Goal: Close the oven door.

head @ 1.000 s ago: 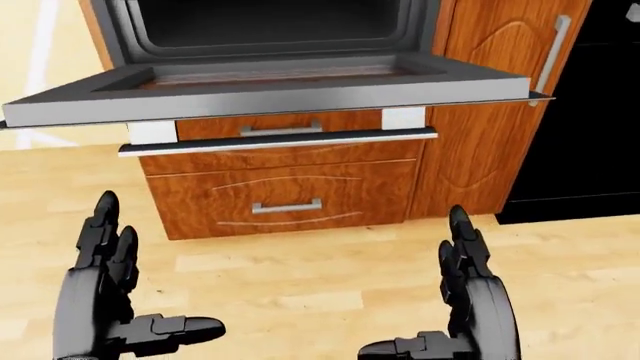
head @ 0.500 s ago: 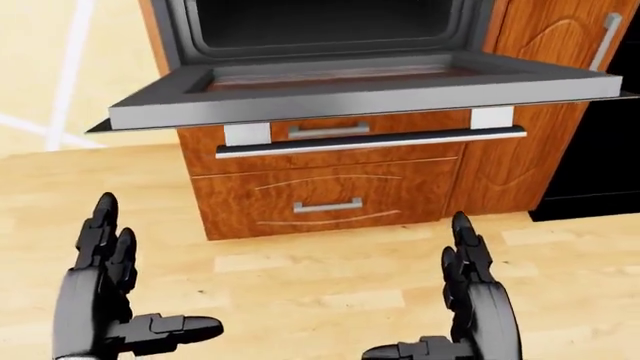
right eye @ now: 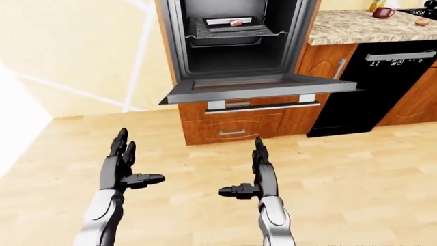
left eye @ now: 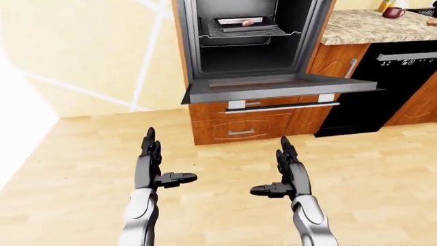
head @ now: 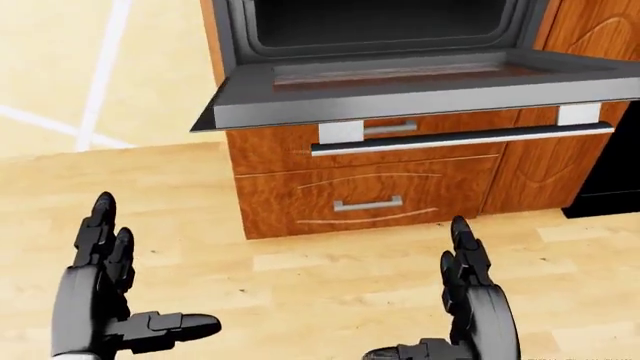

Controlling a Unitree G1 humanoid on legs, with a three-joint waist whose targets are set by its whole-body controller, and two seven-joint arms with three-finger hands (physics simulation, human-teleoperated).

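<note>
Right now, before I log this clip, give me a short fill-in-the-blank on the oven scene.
1. The oven door hangs ____, lying flat.
2. Both hands, left hand and right hand, hold ____.
3. Below the door's handle sits a wooden ____.
4. The tray rests on the oven's ____.

Missing: open; nothing; drawer; rack

No readable text, label, brand or number anywhere. Pale marks on the black appliance's panel (right eye: 399, 60): too small to make out.
</note>
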